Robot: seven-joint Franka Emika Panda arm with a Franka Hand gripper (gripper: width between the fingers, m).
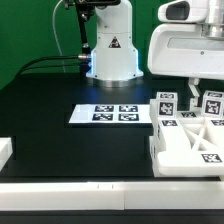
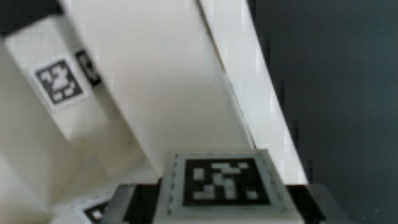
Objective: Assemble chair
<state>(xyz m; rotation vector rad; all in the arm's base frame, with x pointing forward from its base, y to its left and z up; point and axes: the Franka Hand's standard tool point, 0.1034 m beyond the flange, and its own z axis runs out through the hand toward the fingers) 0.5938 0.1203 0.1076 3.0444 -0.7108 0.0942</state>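
Chair parts (image 1: 190, 135) being clustered at exterior view's right, beside marker board (image 1: 108, 115), likely for reach. Gripper (image 1: 196, 88) lowered among tagged pieces; grip state cannot be told.

I'm seeing white plastic chair parts (image 1: 188, 138) stamped with black-and-white square tags; up close, one tag (image 2: 221, 184) shows blocky black squares. The flat white marker board (image 1: 110, 115) carries four such tags on the matte black table (image 1: 70, 150), green wall (image 1: 30, 35) behind.
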